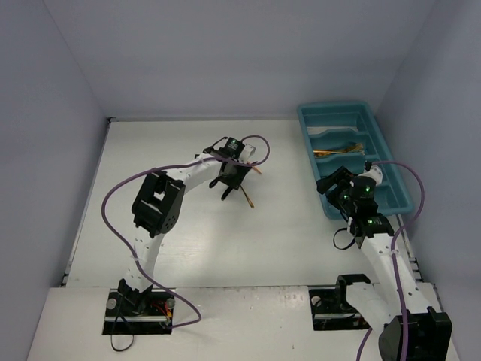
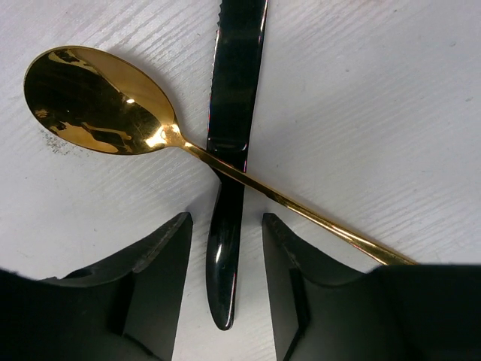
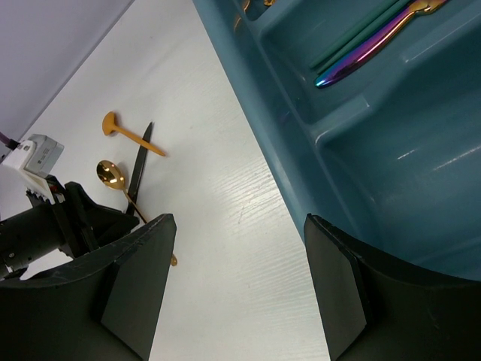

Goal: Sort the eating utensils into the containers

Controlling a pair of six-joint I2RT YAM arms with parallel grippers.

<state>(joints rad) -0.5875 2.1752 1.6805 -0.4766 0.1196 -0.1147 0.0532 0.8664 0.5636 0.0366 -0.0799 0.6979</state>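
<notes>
In the left wrist view a black knife (image 2: 225, 256) lies flat on the white table, with a gold spoon (image 2: 98, 101) resting slantwise across its middle. My left gripper (image 2: 225, 218) is down at the table and open. Its fingers straddle the knife's handle, with a narrow gap on each side. The teal-blue tray (image 1: 353, 113) stands at the far right and holds gold utensils (image 1: 338, 153). A purple-iridescent piece (image 3: 361, 56) and a teal one (image 3: 353, 34) also lie in the tray. My right gripper (image 3: 239, 218) hangs open and empty over the tray's left long wall (image 3: 301, 128).
A second gold spoon (image 3: 124, 129) lies on the table just beyond the knife (image 3: 139, 169) and the first spoon (image 3: 111, 174). Purple cables loop off both arms. Grey walls close the table on three sides.
</notes>
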